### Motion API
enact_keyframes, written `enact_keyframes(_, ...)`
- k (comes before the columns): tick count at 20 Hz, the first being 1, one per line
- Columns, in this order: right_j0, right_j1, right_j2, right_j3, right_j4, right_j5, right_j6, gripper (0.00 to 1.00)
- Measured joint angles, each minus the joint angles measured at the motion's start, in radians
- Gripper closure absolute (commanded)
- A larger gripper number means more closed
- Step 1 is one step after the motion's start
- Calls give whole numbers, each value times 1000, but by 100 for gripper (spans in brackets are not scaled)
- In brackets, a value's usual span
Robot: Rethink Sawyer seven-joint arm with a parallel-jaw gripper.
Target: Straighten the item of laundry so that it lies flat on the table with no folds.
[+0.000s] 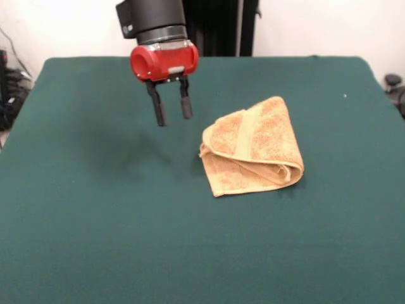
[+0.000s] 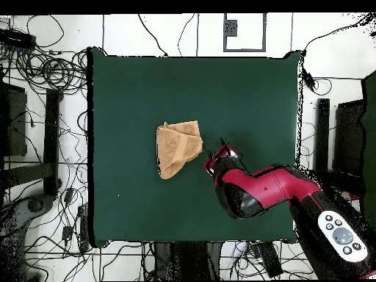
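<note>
The tan terry towel point(image 1: 253, 147) is lying folded over on itself near the middle of the green table point(image 1: 95, 240), bunched into a rough wedge with a woven border band running across its top layer and a rolled fold along the edge nearest the front camera. The gripper point(image 1: 172, 106) is hanging above the cloth beside the towel, apart from it and touching nothing, its two dark fingers point(image 1: 158, 107) pointing straight down with a gap between them and holding nothing. That spread, downward stance is probably readying a pinch on a towel edge. In the overhead view the gripper point(image 2: 218, 158) is sitting just off the towel's point(image 2: 178, 147) side, so no unfolding is under way yet.
</note>
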State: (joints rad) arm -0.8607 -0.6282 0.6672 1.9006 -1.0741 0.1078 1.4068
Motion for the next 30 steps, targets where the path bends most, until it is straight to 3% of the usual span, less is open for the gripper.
enact_keyframes(12,-4,34,-16,-11,59,-7,0,0)
enact_keyframes(30,3,129,-46,-27,59,-33,0,0)
